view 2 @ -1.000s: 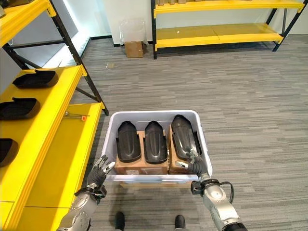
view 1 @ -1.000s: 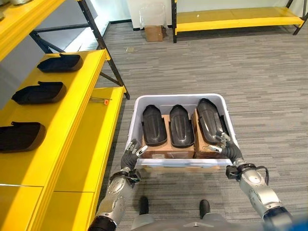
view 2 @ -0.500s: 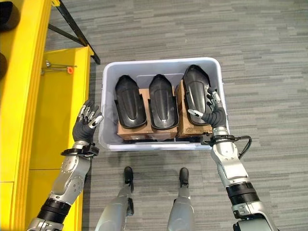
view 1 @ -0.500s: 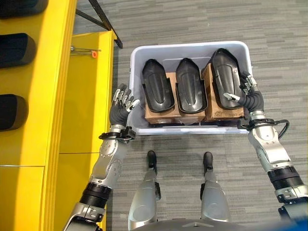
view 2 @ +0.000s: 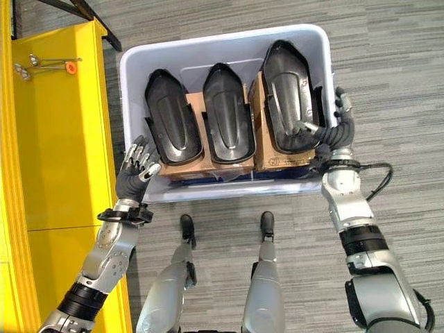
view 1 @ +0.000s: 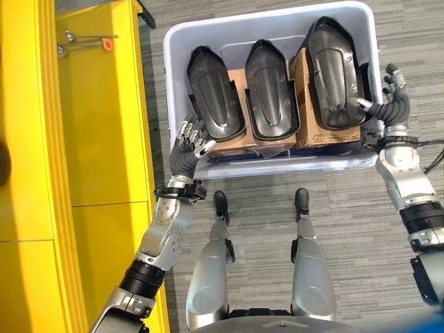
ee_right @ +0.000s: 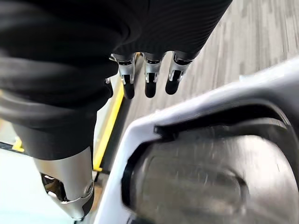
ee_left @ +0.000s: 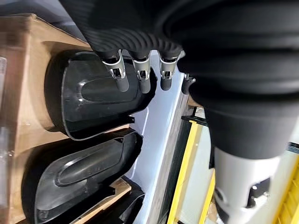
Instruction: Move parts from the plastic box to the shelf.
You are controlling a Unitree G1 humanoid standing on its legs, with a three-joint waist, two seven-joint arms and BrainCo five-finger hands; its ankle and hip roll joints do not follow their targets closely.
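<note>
A pale grey plastic box point(view 1: 171, 83) stands on the floor with three black moulded parts side by side on cardboard cartons point(view 1: 236, 144): the left part point(view 1: 214, 94), the middle part point(view 1: 270, 87) and the right part point(view 1: 334, 69). My left hand point(view 1: 186, 144) is open at the box's near left corner, its straight fingers point(ee_left: 140, 77) beside the left part's left edge. My right hand point(view 1: 393, 98) is open at the box's right rim point(ee_right: 196, 109), thumb reaching in towards the right part point(ee_right: 205, 182). Neither hand holds anything.
A yellow shelf point(view 1: 104, 139) runs along the left, close beside the box. Two small tools with an orange grip point(view 1: 87, 43) lie on its far end. A dark part point(view 1: 3, 163) peeks in on the higher yellow level. Grey carpet surrounds the box.
The camera has tilted further down. My left hand has moved right to the box's near left corner. My right hand has shifted outward from the right part to the box's right rim.
</note>
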